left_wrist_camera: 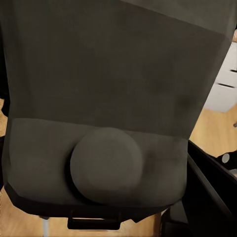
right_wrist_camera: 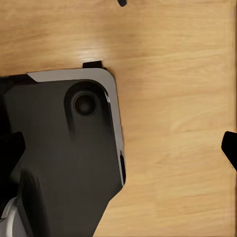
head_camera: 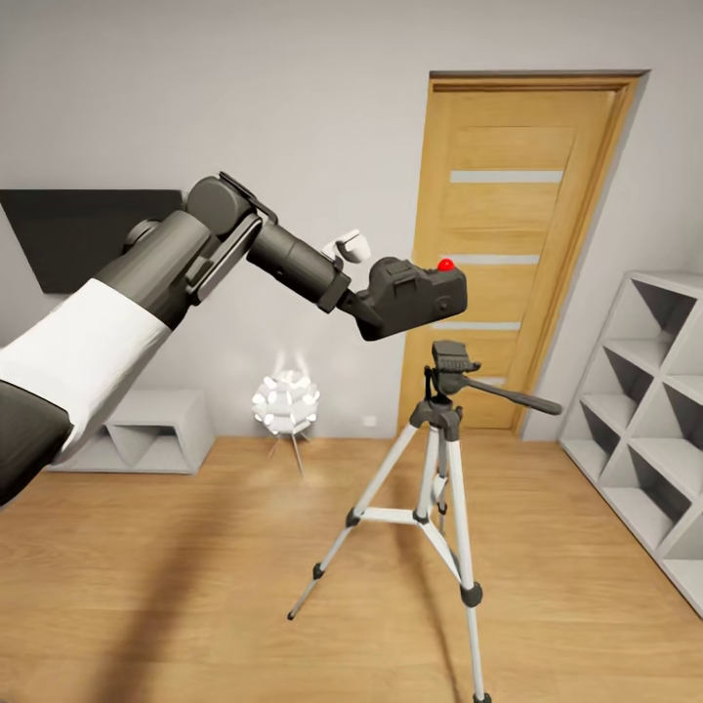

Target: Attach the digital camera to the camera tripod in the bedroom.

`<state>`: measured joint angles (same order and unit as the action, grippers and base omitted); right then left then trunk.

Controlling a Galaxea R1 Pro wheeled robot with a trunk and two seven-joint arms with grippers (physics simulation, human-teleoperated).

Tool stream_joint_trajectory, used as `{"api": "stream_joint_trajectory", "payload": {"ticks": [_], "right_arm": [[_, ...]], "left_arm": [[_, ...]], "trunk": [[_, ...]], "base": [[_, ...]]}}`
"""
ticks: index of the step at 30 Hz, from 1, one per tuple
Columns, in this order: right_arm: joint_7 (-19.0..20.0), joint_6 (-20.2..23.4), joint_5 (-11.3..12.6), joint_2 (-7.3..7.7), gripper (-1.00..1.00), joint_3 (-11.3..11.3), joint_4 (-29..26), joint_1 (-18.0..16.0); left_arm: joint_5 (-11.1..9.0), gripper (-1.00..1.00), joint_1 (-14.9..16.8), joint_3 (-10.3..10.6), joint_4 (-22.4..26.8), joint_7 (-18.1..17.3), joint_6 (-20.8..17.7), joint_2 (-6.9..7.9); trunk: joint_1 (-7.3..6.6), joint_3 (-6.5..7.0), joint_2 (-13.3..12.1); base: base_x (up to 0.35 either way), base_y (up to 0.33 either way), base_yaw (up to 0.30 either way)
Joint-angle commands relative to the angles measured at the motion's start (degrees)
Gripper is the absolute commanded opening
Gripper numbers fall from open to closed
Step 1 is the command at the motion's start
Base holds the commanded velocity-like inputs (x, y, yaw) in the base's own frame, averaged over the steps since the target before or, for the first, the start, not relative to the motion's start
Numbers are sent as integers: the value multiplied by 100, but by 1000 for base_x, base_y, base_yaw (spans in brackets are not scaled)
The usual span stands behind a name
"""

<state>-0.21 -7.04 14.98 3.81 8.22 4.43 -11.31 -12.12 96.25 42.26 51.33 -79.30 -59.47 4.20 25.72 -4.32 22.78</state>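
My left gripper [head_camera: 374, 305] is shut on the digital camera [head_camera: 420, 293], a matte-black body with a red button [head_camera: 445, 264] on top. I hold it in the air just above the head [head_camera: 451, 359] of the camera tripod [head_camera: 430, 488], a small gap between them and the camera slightly to the left. The tripod stands on the plank floor, its silver legs spread and its pan handle [head_camera: 517, 395] pointing right. In the left wrist view the camera [left_wrist_camera: 108, 98] is very close, and a dark finger [left_wrist_camera: 210, 190] lies along its side.
A wooden door [head_camera: 517, 195] stands behind the tripod. Grey cube shelving [head_camera: 654, 410] lines the right wall. A white flower-shaped lamp [head_camera: 285, 402] and a low grey shelf [head_camera: 146, 430] sit at the back left. The right wrist view looks down on my dark base [right_wrist_camera: 59, 158] and the floor [right_wrist_camera: 173, 98].
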Motion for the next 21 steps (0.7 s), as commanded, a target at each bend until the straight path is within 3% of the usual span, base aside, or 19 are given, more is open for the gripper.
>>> {"api": "stream_joint_trajectory", "payload": {"ticks": [1,21], "right_arm": [[3,-36,49,-3,100,48,23,-11],[3,-35,49,-3,100,48,23,-11]], "left_arm": [[-18,-100,10,32,0,-13,-53,4],[-18,-100,8,107,0,-8,-53,2]], "trunk": [[6,-13,13],[6,-13,13]], "base": [[193,-251,0],[68,-62,0]]}}
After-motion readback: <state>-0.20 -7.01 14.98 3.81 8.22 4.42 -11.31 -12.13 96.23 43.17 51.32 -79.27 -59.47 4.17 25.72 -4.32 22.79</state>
